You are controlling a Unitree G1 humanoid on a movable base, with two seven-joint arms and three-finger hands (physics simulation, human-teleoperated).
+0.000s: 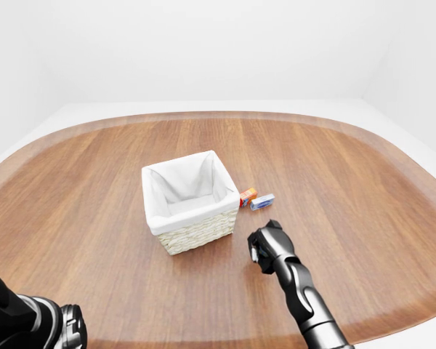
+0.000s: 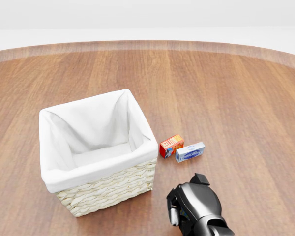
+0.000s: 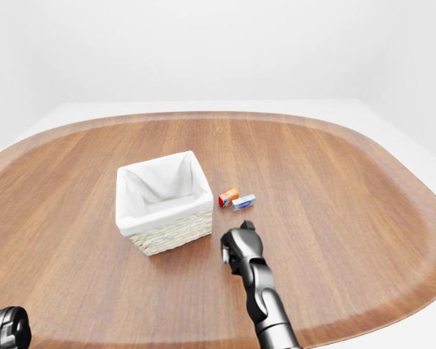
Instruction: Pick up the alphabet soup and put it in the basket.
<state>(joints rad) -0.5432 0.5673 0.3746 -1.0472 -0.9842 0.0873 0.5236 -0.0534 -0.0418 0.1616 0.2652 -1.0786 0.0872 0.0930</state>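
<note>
The right hand point(image 2: 194, 206) hovers over the table point(image 2: 246, 98), empty, but whether its fingers are open cannot be told. No soup can shows, only an orange box point(image 2: 171, 145) and a blue box point(image 2: 190, 152) beside the basket point(image 2: 108, 189). The robot likely needs to find the soup first.

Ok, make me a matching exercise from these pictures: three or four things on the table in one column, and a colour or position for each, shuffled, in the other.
Things:
1. basket
2. red and orange box
3. blue and white box
4. right hand

Descriptions:
A. dark and glossy, at the head view's bottom edge
B. woven, pale, lined with white cloth
C. lies just right of the basket, nearest to it
D. lies beside the other small box, on the side away from the basket

Pairs: 1-B, 2-C, 3-D, 4-A
</note>
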